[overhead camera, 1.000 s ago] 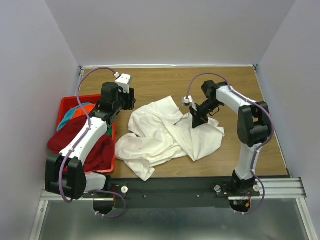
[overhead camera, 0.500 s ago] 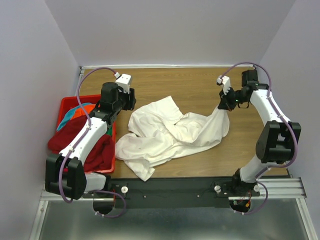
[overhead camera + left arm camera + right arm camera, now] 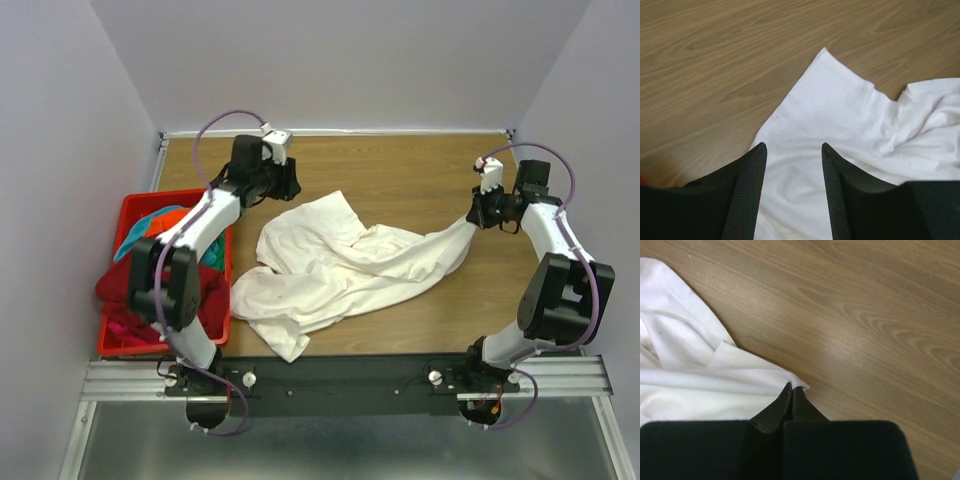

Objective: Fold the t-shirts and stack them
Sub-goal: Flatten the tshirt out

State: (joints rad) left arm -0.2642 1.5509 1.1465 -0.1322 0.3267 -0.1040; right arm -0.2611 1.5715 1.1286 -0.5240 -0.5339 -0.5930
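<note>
the table (image 3: 400, 170) is brown wood, with lines in the wood that run from side to side. walls (image 3: 60, 150) stand close on its left, back and right.

a white shirt (image 3: 320, 270) lies on the table, near the middle. it is crumpled, with many folds and bumps. one flat part with a straight edge points to the back. one long thin part is stretched out to the right side of the table. the widest part lies near the front edge.

a red basket (image 3: 226, 320) sits on the left side of the table, just beside the shirt. i cannot tell if the two touch.
</note>
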